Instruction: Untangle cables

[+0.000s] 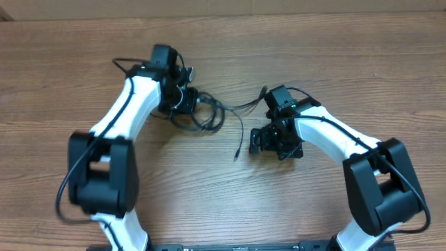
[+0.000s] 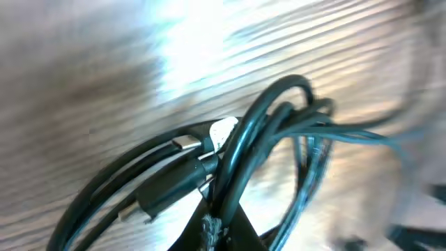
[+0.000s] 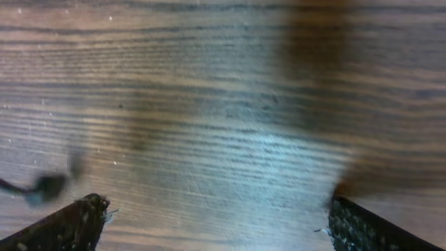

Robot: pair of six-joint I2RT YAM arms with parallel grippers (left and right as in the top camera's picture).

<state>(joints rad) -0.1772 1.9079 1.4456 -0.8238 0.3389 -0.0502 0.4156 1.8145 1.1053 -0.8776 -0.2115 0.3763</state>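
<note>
Surface: brown wood-grain bench (image 1: 334,63), its fine streaks running side to side, smooth with a dull sheen where the light falls.
Tangle: thin, glossy black cables (image 1: 208,115) hang in overlapping round loops above the bench left of centre, at the tip of the left arm.
Loose ends: one strand (image 1: 242,136) trails out of the heap and curves down to a small plug tip mid-bench; another thin strand runs rightward toward the right arm's wrist.
Close-up: the blurred left wrist view shows the cables (image 2: 258,132) as smooth, rubbery cords arching over one another. Among them are a blocky black moulded plug (image 2: 167,185) ending in a silvery tip and a small white tag (image 2: 223,129).
Left arm: white shell with black joints. The left end effector (image 1: 182,101) is closed tight, its dark fingers (image 2: 217,233) pinched together on strands of the cables at the edge of the heap.
Right arm: same white-and-black build. The right end effector (image 1: 273,143) stands spread to its full width, its rough-textured black fingertips (image 3: 362,226) at the two lower corners of the right wrist view. It holds nothing, has only wood grain between the fingertips, and sits apart from the heap.
</note>
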